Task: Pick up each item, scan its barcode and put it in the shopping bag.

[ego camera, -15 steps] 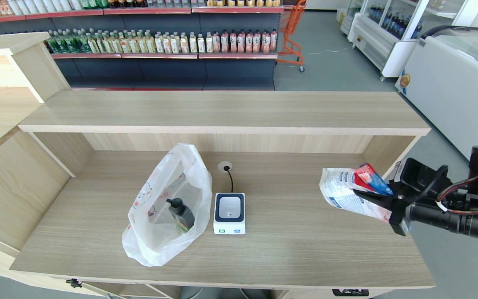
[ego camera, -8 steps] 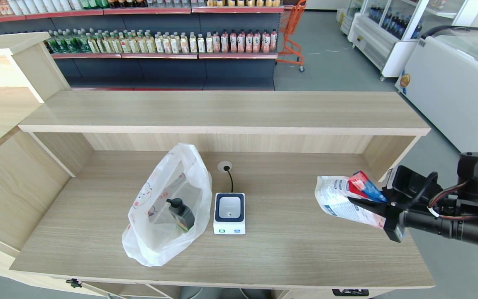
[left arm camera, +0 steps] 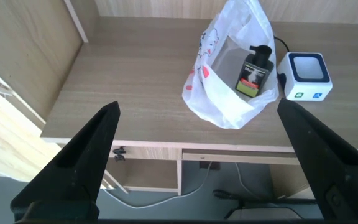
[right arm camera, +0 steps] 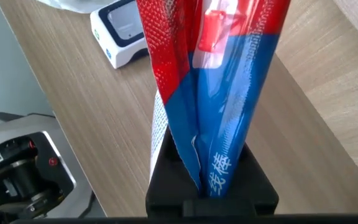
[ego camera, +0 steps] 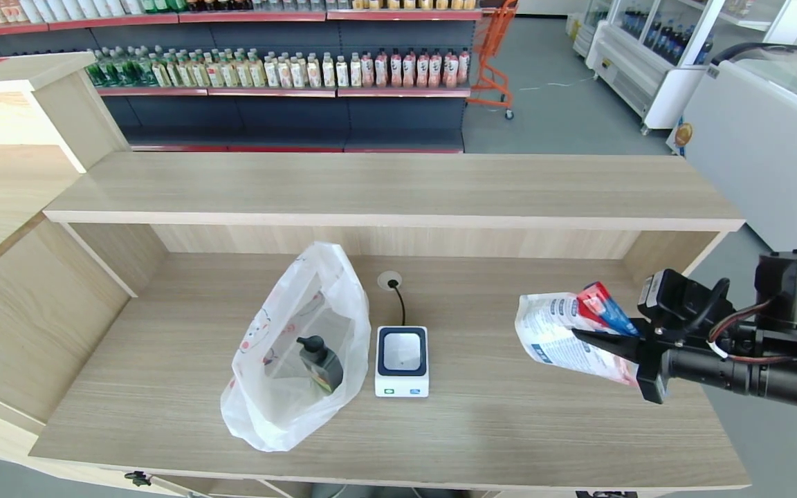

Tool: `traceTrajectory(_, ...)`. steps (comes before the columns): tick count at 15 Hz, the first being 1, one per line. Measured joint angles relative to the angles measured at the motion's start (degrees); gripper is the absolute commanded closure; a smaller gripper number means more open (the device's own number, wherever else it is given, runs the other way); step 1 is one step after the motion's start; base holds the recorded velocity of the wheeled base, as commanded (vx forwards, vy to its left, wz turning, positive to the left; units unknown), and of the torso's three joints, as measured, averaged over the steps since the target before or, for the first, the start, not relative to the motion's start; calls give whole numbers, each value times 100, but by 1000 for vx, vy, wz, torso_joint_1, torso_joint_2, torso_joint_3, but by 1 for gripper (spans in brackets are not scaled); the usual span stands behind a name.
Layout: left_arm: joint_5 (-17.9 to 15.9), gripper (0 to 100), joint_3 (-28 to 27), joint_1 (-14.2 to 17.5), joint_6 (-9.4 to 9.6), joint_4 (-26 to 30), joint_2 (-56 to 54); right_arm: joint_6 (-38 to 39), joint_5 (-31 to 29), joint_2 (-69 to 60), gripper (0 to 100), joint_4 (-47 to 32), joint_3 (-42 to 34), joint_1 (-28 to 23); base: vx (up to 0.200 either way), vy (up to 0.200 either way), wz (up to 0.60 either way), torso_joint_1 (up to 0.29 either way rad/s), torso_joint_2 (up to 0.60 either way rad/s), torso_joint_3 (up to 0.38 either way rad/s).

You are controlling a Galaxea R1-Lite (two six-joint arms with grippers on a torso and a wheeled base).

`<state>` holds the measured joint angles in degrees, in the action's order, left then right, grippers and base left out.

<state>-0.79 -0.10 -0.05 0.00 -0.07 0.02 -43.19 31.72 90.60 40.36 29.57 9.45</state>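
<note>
The right gripper is clamped on a white, red and blue packet, held above the right end of the counter, well apart from the scanner and the shopping bag. The left gripper hangs empty, its 2 fingers spread wide.

- packet: white characters run along its blue strip, lower middle of the right wrist frame, reading "线棒".
- shopping bag: a red cartoon face, centre-left of the head frame, with no words I can read.
</note>
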Motion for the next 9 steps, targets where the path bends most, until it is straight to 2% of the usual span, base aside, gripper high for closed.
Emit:
traceTrajectory(8, -5, 0, 0, 5, 7, 2, 0, 52, 161, 529, 100, 154, 410, -146, 0, 200, 0, 1, 2, 2)
traceTrajectory(9, -2, 0, 0, 5, 7, 0, 0, 50, 163, 636, 100, 280, 463, -165, 0, 0, 0, 0, 0, 0)
